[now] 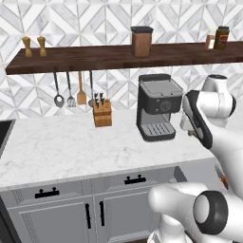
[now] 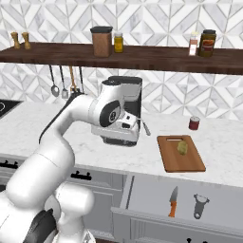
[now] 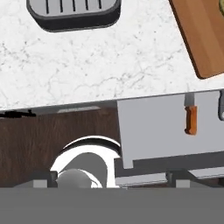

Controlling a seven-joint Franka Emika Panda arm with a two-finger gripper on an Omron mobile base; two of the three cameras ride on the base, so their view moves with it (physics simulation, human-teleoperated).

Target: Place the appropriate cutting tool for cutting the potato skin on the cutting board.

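Observation:
The cutting board [image 2: 179, 163] lies on the counter right of the coffee machine, and the potato [image 2: 182, 147] rests on its far half. Below it an open drawer [image 2: 152, 194] holds a grey peeler [image 2: 200, 205] and an orange-handled knife [image 2: 173, 201]. In the hand view my gripper [image 3: 110, 177] is open, its fingertips [image 3: 43, 177] set wide apart with nothing between them. It looks down on the counter's front edge. The knife [image 3: 190, 119] and the drawer [image 3: 153, 127] lie to the right, and the board [image 3: 197, 35] is at the upper right.
A coffee machine [image 1: 157, 107] stands mid-counter, and my arm crosses in front of it in the right base view. A knife block [image 1: 102, 113] and hanging utensils [image 1: 69, 90] are to the left. A red can [image 2: 194, 123] stands behind the board. Jars line the shelf [image 2: 142, 54].

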